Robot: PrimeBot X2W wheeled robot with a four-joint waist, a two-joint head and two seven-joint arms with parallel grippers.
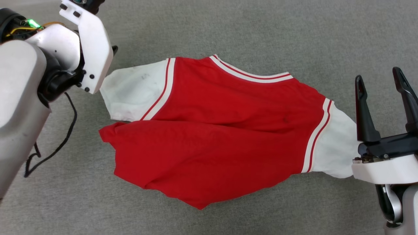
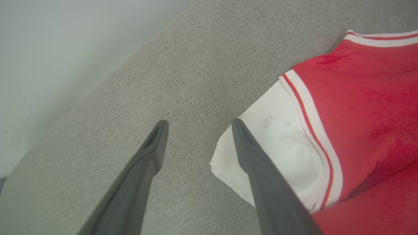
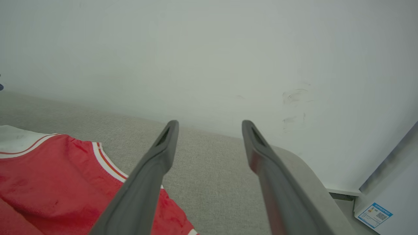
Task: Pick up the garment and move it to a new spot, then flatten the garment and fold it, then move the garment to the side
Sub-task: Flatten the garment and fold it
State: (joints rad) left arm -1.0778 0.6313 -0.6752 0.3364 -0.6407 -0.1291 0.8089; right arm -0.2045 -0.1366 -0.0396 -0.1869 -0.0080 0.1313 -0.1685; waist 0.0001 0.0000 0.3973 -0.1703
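Garment (image 1: 222, 130) spread (hem bunched); table edge (image 2: 119, 89) seemingly well beyond left sleeve (image 2: 277, 147).

Head: looking steeply down on the garment (image 1: 209, 130). Left wrist: close, along the left gripper (image 2: 197, 121), sharing the white sleeve (image 2: 277, 150) right of it. Right wrist: low, along the right gripper (image 3: 209, 121) toward the wall (image 3: 209, 49), garment at its left.

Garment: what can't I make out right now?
- Head view: the garment has its right cuff behind the wrist of the right end effector.
- Left wrist view: a finger of the left end effector covers part of the left cuff.
- Right wrist view: label print too small.
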